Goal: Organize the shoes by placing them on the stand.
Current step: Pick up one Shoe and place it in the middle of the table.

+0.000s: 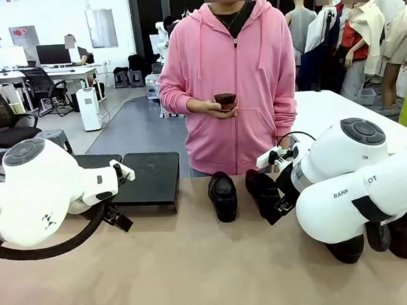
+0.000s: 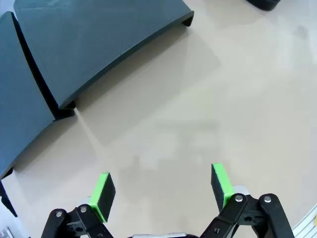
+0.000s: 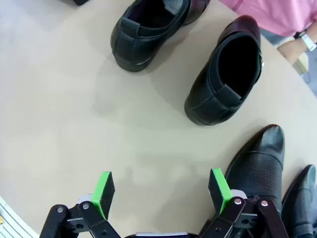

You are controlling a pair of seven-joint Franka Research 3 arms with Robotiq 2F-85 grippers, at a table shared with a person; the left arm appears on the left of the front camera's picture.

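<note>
Your left gripper (image 2: pixel 161 192) and right gripper (image 3: pixel 161 192) both hung wide open, holding nothing. All four shoes (image 1: pixel 223 195) sat on the table (image 1: pixel 197 270), right of the stand (image 1: pixel 148 175); none placed yet.

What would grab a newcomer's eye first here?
The person in a pink hoodie across the table, then two black shoes mid-table and two more shoes under the right arm. The black stand sits at left, no shoe on its visible part. The left claw and right claw hang open.
</note>
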